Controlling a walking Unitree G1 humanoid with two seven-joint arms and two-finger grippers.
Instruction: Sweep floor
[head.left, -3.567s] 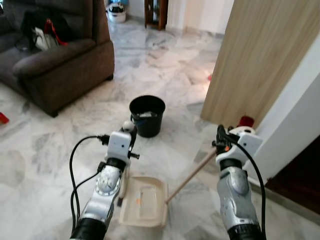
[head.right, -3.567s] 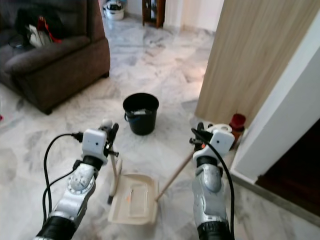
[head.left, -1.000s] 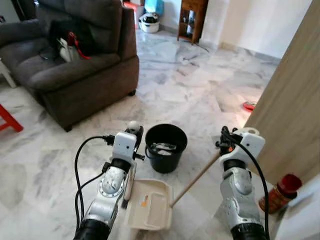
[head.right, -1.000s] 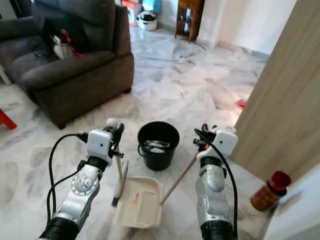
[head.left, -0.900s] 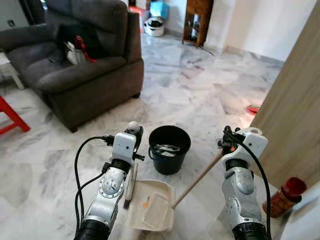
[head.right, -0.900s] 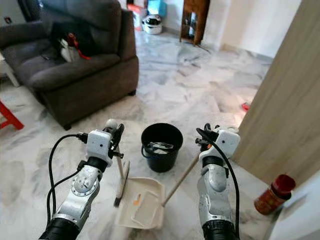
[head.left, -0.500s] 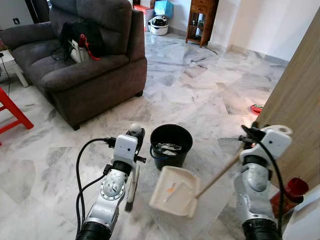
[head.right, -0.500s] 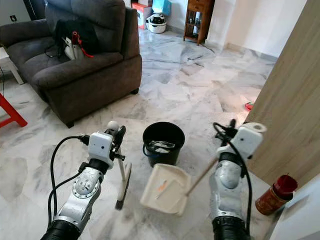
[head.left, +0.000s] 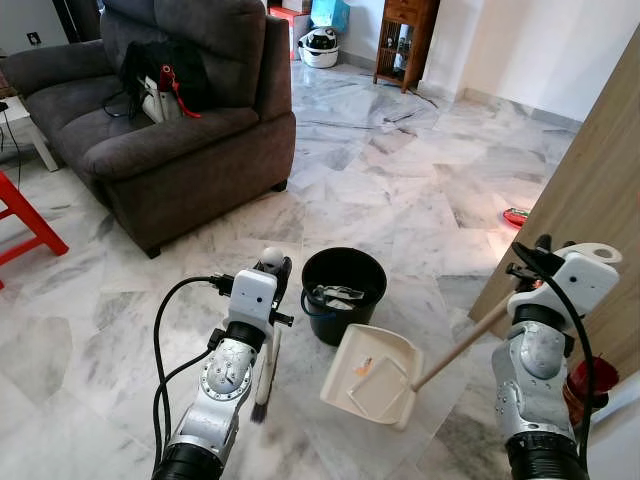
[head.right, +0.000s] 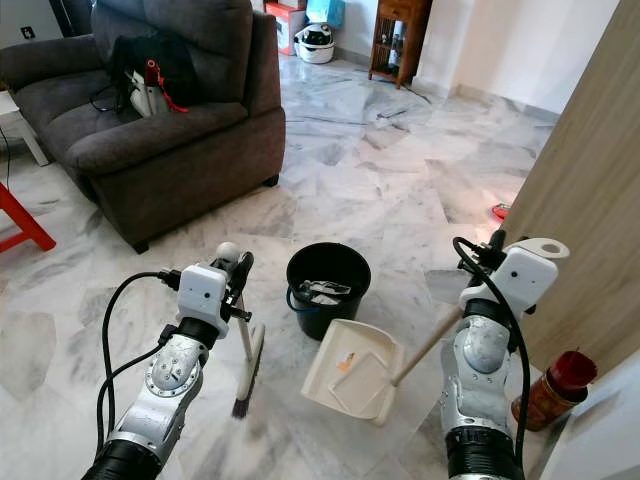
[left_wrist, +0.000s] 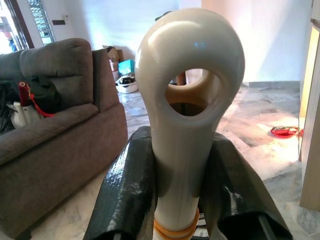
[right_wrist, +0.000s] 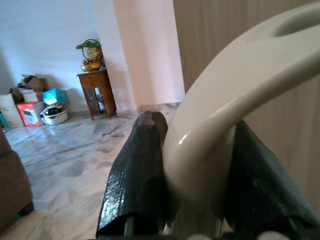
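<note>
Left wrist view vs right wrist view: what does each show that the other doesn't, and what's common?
Left wrist: the left gripper shut on the broom handle's looped end, plus the grey sofa.

Right wrist: the right gripper shut on the dustpan handle, plus a wooden panel.

Both: marble floor and the small wooden stand.

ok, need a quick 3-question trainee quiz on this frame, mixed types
1. True or false: the dustpan rests flat on the floor.
2. Which gripper holds the brush? A) left B) right C) neither
3. Fill in: the black bucket stands between the sofa and the ____ panel.

Key:
1. False: the right gripper holds it raised and tilted by its long handle.
2. A: the left gripper has its fingers clamped on the handle.
3. Wooden.
</note>
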